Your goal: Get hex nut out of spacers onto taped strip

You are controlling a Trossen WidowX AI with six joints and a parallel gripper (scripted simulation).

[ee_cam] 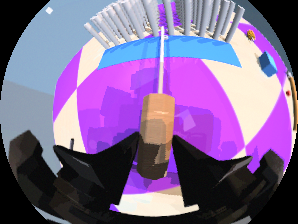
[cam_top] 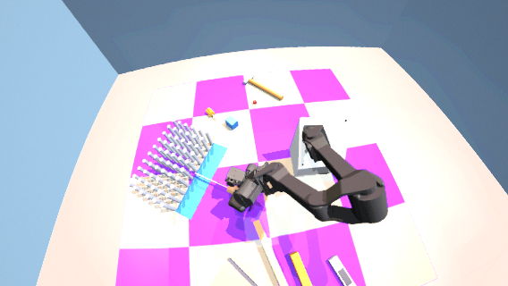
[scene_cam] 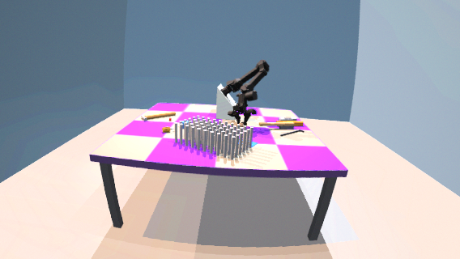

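Observation:
My gripper [cam_top: 233, 179] [scene_cam: 242, 119] [ee_cam: 156, 136] is shut on the wooden handle [ee_cam: 156, 125] of a hook tool, low over the table. The tool's thin metal rod [cam_top: 210, 180] [ee_cam: 161, 63] reaches forward across the blue taped strip [cam_top: 215, 156] [ee_cam: 127, 54], and its tip is at the front row of the standing metal spacers [cam_top: 172, 156] [scene_cam: 210, 135] [ee_cam: 166, 8]. The spacers all stand upright. The hex nut is hidden among them; I cannot see it in any view.
A blue cube [cam_top: 231, 122], a small yellow piece [cam_top: 209, 112], a red bead [cam_top: 254, 102] and a wooden-handled tool [cam_top: 266, 88] lie behind. The arm's white base block [cam_top: 299, 152] stands on the right. A grey rod [cam_top: 241, 270], a wooden stick [cam_top: 266, 256] and a yellow bar [cam_top: 300, 269] lie in front.

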